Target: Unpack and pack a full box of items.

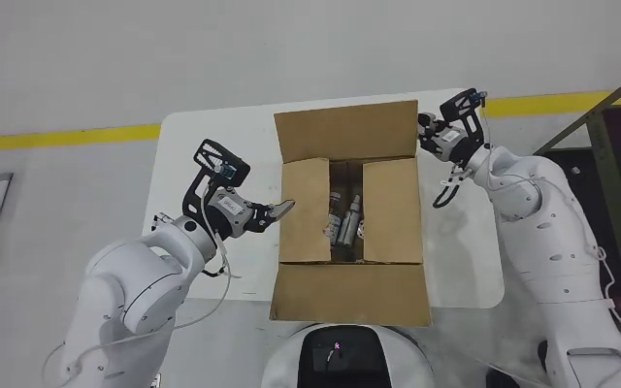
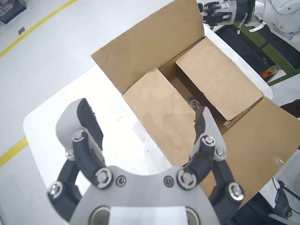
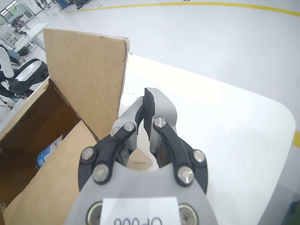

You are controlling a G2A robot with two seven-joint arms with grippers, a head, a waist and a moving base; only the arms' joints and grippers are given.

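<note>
On white worktop (image 1: 194,145): open brown cardboard box (image 1: 349,294), small bottles (image 1: 344,218) inside | left pincer (image 1: 283,211) wide beside left flap | right pincer (image 3: 144,104) nearly closed, empty, at far corner | risk: half-folded flap may snag entering pincer, dragging box.

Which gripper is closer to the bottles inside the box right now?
Left. The left gripper is open at the edge of the inner flap just beside the bottles; the right gripper sits by the far corner of the back flap.
</note>
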